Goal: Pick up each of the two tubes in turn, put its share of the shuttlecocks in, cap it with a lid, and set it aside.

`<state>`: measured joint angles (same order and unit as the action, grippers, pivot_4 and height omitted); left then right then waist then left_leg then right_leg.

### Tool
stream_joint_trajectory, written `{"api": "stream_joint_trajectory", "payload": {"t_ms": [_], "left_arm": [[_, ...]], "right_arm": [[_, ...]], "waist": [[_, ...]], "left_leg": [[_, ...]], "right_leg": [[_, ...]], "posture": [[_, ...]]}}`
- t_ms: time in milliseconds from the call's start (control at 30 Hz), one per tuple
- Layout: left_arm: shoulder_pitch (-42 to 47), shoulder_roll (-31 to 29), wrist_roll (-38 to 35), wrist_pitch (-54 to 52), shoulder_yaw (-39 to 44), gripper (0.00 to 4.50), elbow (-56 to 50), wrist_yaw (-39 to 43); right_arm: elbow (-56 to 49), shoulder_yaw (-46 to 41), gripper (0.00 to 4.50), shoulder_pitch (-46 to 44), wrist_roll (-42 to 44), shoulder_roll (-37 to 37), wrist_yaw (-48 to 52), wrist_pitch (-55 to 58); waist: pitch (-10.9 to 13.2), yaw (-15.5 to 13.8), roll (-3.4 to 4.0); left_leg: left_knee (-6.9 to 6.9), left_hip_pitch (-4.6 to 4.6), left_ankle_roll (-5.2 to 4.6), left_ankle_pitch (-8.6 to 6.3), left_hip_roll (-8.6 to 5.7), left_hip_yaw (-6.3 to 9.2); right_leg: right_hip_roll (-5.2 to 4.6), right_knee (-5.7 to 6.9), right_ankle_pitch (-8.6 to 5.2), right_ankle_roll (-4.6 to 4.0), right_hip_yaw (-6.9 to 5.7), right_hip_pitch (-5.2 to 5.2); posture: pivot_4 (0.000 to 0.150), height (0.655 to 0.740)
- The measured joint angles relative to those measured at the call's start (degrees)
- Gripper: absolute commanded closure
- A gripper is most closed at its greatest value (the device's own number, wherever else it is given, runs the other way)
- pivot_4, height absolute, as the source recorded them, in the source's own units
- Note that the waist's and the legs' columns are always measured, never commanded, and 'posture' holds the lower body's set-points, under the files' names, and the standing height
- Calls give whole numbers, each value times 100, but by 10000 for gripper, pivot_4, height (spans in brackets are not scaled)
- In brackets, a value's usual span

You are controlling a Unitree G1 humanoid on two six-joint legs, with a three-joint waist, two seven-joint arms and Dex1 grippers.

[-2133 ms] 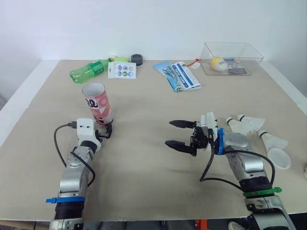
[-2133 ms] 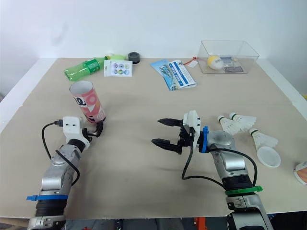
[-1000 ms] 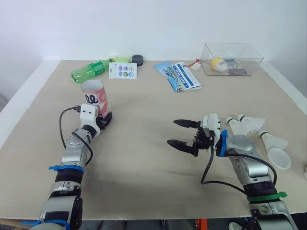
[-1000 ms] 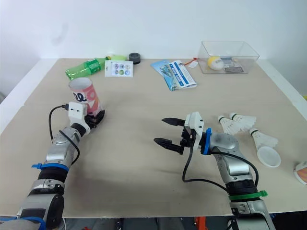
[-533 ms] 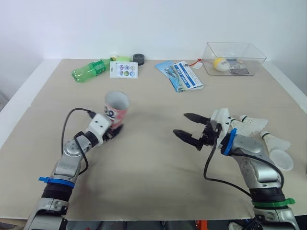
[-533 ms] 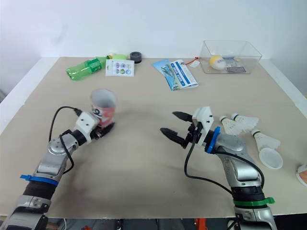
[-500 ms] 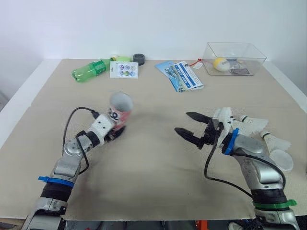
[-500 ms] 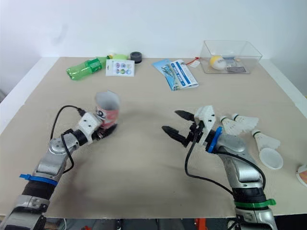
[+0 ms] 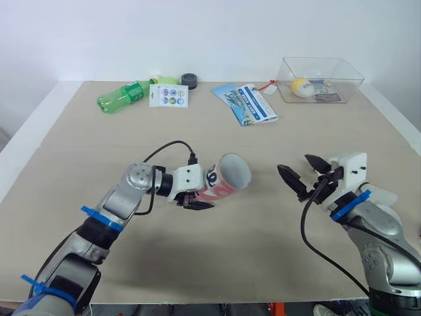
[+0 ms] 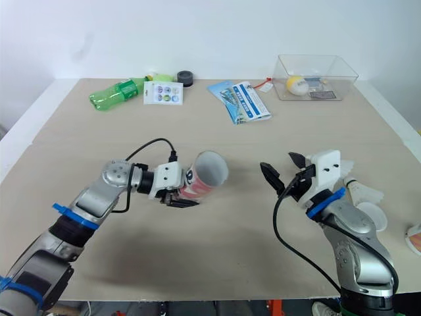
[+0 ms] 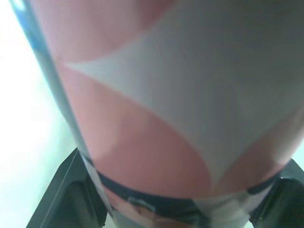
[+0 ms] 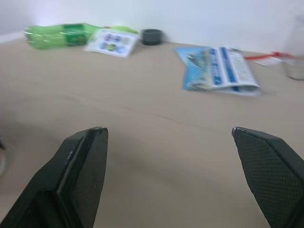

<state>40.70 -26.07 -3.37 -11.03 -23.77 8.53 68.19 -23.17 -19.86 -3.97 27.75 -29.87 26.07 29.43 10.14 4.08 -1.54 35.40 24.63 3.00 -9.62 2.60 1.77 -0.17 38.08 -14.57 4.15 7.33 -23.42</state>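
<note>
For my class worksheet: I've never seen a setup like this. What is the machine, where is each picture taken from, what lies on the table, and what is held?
It is a humanoid robot with two arms, each ending in a two-fingered gripper. Two pictures come from cameras in its head, looking down; two from its wrists. The left gripper holds a pink tube tipped over, mouth toward the open right gripper. On the table lie a shuttlecock, a green bottle, a leaflet and a clear box.
</note>
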Motion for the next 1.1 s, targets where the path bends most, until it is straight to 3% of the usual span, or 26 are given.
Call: {"api": "stream_joint_trajectory", "payload": {"t_ms": [167,400,833,867,933,1100], "left_arm": [[495,211,243,-35,-341,15045,554,309],[600,351,517,-87,-427,15045,528,333],[630,501,524,-1025,-430,15045,143,402],[630,516,482,-1101,-435,15339,126,456],[630,551,425,-1205,-471,15339,87,537],[631,555,393,-1272,-502,15339,46,607]], "right_arm": [[-22,-360,0,317,-350,1,-699,207],[28,-469,0,360,-413,186,-1207,586],[956,-288,0,-462,-386,399,-1502,1129],[1071,-281,4128,-530,-403,397,-1498,1126],[1218,-258,7740,-598,-452,396,-1493,1099],[1489,-155,31482,-637,-625,386,-1460,931]], "waist": [[0,13,1],[-2,-9,5],[-3,-47,7],[-3,-49,8],[-3,-59,8],[-2,-59,11]], "left_leg": [[-1,-2,-5,-2,1,4],[7,-3,-6,-2,-4,4],[8,2,-16,-8,-9,3],[7,3,-17,-8,-9,3],[6,3,-22,-11,-9,3],[4,1,-27,-14,-7,3]], "right_leg": [[2,1,-2,3,-2,2],[-4,1,-11,-14,0,9],[-10,0,-7,14,-2,9],[-10,0,-9,15,-2,8],[-9,0,-10,14,-2,6],[-5,1,-10,11,-2,5]], "posture": [[1500,7400],[1500,7400],[1500,7400],[1500,7400],[1500,7400],[1500,7400]]}}
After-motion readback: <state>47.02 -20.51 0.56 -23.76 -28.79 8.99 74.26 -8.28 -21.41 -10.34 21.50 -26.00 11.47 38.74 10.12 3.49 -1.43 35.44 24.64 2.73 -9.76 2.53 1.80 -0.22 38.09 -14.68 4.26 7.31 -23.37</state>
